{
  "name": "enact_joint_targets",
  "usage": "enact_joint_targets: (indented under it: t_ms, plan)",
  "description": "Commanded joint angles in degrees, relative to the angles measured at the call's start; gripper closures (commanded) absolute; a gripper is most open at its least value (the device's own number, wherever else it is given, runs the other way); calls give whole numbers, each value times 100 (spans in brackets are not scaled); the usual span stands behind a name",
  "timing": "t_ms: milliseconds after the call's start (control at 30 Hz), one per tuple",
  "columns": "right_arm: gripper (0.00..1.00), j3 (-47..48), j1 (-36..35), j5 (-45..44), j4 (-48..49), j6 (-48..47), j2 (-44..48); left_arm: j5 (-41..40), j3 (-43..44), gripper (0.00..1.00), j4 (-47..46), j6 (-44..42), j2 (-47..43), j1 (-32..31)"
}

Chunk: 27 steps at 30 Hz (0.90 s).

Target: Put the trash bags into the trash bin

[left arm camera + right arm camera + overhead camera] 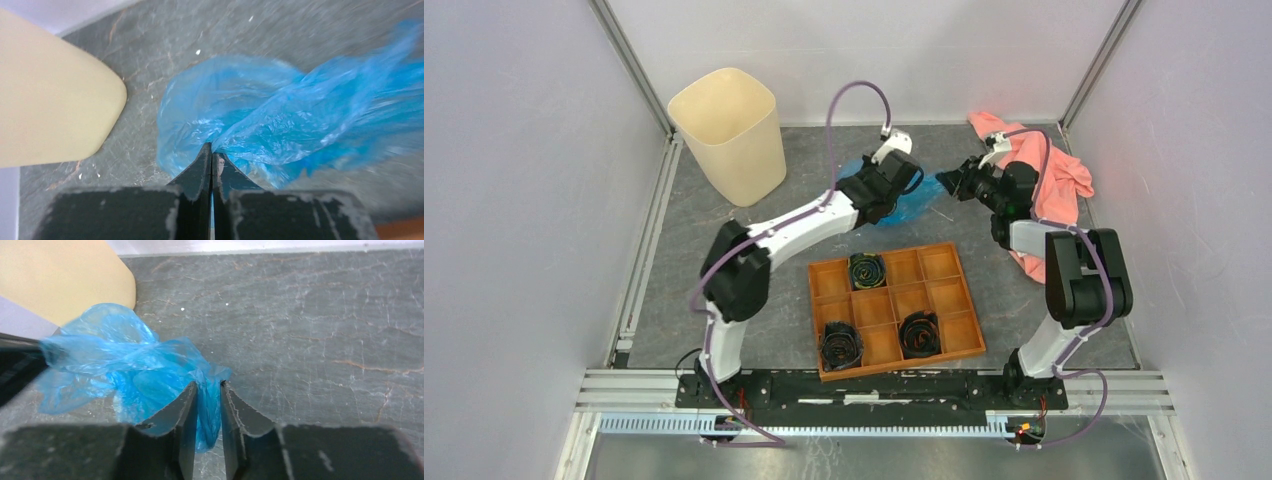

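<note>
The light-blue trash bag (919, 203) hangs crumpled above the grey table between my two grippers. In the left wrist view my left gripper (212, 152) is shut, pinching a fold of the bag (280, 115); from above it (886, 192) sits over the bag's left part. My right gripper (206, 385) has its jaws a little apart, with a strip of the bag (125, 360) hanging loosely between them; from above it (942, 183) is at the bag's right end. The cream trash bin (729, 135) stands upright at the back left, apart from the bag, and also shows as a beige wall (50, 110) (65, 275).
An orange compartment tray (944, 265) lies in front of the bag, holding black coiled rolls (865, 270) (841, 343) (918, 333). A salmon-pink cloth (1056, 175) is heaped at the back right behind the right arm. Pale walls enclose the table.
</note>
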<state>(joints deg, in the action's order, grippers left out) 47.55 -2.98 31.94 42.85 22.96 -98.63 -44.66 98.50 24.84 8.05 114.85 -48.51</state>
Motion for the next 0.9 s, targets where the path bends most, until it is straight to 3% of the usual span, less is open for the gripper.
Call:
enact_joint_targets:
  t_ms: [0, 200, 400, 700, 867]
  plan:
    - [66, -105, -110, 206, 139, -155, 567, 1182, 85, 98, 164, 295, -1300, 62]
    - [50, -16, -169, 49, -820, -332, 1122, 3590, 130, 98, 644, 957, -1952, 1040]
    - [27, -400, -186, 174, -1435, -196, 1626, 4797, -45, 98, 583, 1017, -2291, 1567]
    - [15, -1219, 156, 930, -977, 433, 1766, 5626, -295, 98, 180, 1741, -2377, 1968]
    - [13, -962, 267, 1068, -1216, 433, 1908, 5571, -533, 98, 161, 2042, -2431, 2170]
